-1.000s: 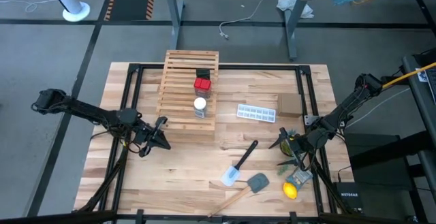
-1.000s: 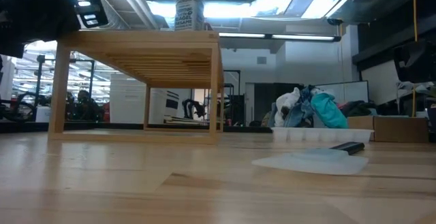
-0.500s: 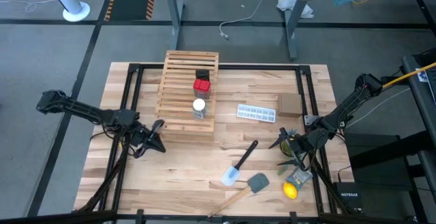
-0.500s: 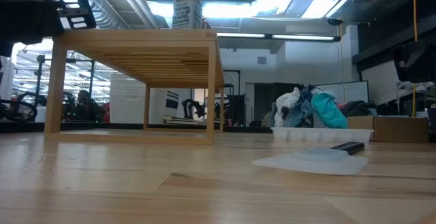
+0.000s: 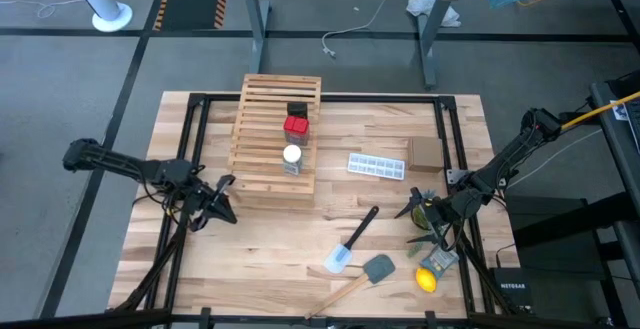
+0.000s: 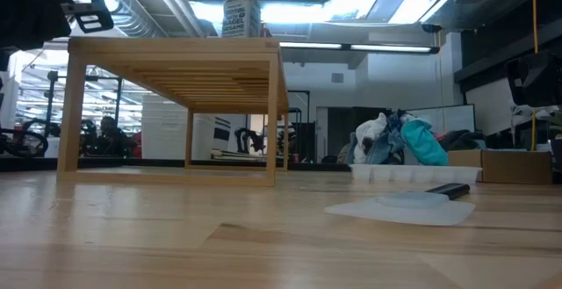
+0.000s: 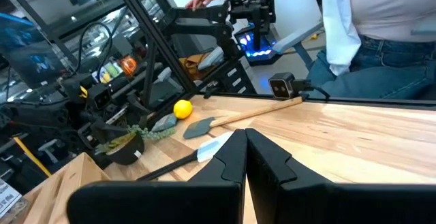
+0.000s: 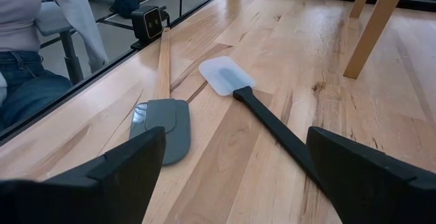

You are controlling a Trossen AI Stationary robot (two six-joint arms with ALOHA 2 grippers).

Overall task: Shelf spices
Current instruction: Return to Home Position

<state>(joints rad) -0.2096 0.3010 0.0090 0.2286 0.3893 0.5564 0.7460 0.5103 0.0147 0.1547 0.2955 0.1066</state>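
Left pincer (image 5: 222, 211) has backed off the shelf (image 5: 262, 139), closed and empty, right pincer (image 5: 412, 221) parked spread wide; spices (image 5: 296, 125) sit on its slats, so don't let your retreat clip the shelf and topple the jar (image 5: 293, 155).

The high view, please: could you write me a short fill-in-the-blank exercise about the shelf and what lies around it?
1. The wooden shelf carries ___ spice containers.
2. The red container stands between the black container and the jar with the ___ lid.
3. The ice-cube tray lies between the shelf and the ___ arm.
Missing words: three; white; right.
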